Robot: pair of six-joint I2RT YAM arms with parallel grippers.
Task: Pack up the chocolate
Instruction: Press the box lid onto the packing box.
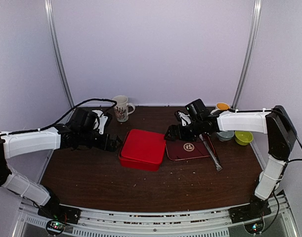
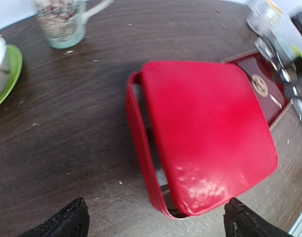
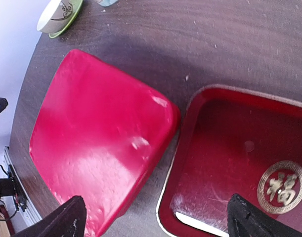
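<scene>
A red box (image 1: 142, 148) sits at the table's middle with its red lid (image 2: 205, 133) resting askew on the base (image 2: 141, 143), leaving a narrow gap along the left side. No chocolate pieces show in any view. My left gripper (image 1: 113, 143) is open and empty just left of the box; in the left wrist view (image 2: 155, 219) its fingertips straddle the box's near corner. My right gripper (image 1: 170, 133) is open and empty above the gap between the box (image 3: 101, 143) and the dark red tray (image 3: 239, 163).
The dark red tray (image 1: 188, 149) with a gold emblem lies right of the box, metal tongs (image 1: 211, 153) across its right edge. A patterned mug (image 1: 122, 107) stands at the back. A cup on a green saucer (image 2: 7, 69) is at the left. Small bowls (image 1: 243, 137) sit at the right.
</scene>
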